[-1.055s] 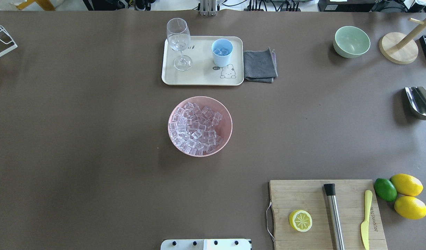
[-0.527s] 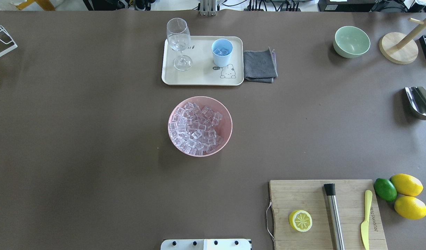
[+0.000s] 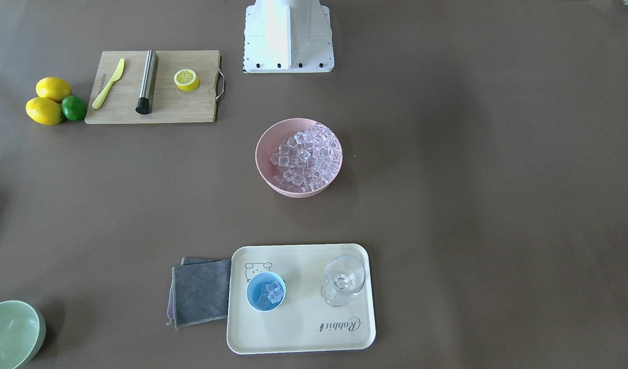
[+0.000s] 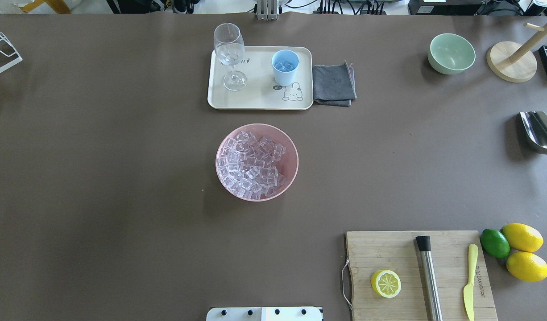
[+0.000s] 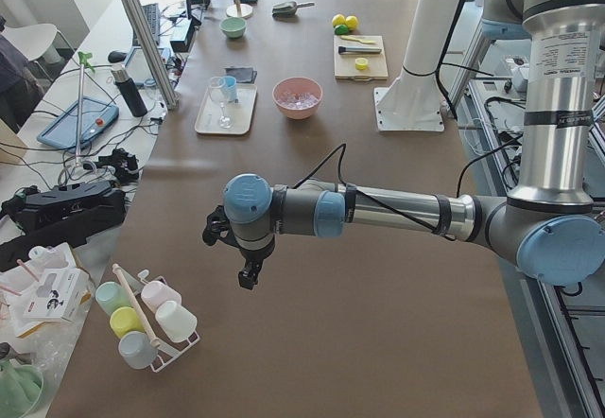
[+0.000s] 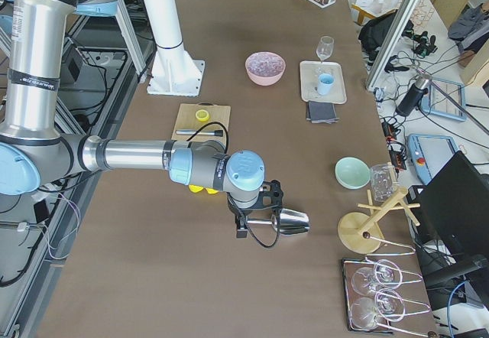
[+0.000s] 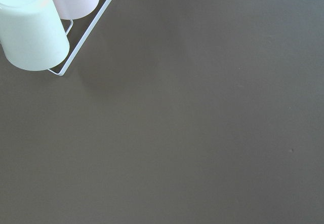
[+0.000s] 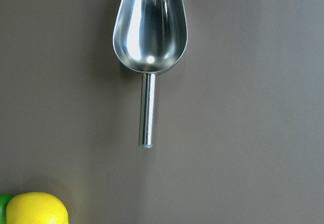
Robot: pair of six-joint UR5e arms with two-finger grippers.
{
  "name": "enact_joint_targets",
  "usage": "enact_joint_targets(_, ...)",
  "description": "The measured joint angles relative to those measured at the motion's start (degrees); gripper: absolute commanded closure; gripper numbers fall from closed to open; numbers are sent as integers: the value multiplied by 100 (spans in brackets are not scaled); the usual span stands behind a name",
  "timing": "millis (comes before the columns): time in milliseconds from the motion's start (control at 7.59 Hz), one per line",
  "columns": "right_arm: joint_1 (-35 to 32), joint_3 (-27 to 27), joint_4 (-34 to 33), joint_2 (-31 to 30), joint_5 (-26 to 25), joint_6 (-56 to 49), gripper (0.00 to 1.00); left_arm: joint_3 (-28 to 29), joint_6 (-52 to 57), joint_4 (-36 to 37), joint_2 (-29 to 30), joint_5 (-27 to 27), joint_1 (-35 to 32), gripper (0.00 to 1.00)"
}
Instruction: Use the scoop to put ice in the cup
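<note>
The steel scoop (image 4: 540,131) lies on the table at the far right edge, and the right wrist view looks straight down on the scoop (image 8: 150,26) with no fingers showing. My right gripper (image 6: 256,206) hovers over its handle in the exterior right view only, so I cannot tell if it is open or shut. The light-blue cup (image 4: 285,67) stands on the tray and holds a few ice cubes (image 3: 270,293). Most of the ice (image 4: 251,165) fills the pink bowl (image 4: 291,154) at mid-table. My left gripper (image 5: 248,265) hangs far off by the mug rack; its state is unclear.
The cream tray (image 4: 255,100) also carries a wine glass (image 4: 230,53), with a grey cloth (image 4: 333,84) beside it. A green bowl (image 4: 451,53) and wooden stand (image 4: 512,62) sit back right. A cutting board (image 4: 403,254) holds a lemon half, rod and knife; lemons (image 4: 523,238) lie nearby.
A dark tip of the right gripper beside the scoop's handle at the overhead view's right edge has left that view. The scoop, cup and bowl have not moved.
</note>
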State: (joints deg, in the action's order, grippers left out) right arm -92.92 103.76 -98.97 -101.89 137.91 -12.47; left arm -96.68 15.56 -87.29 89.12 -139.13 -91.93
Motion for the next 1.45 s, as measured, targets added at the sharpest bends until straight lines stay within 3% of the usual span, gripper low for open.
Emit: enact_joint_targets(1450,-231,28,-224,6,-137,-212,0,-5,9,-7,10,10,46,1)
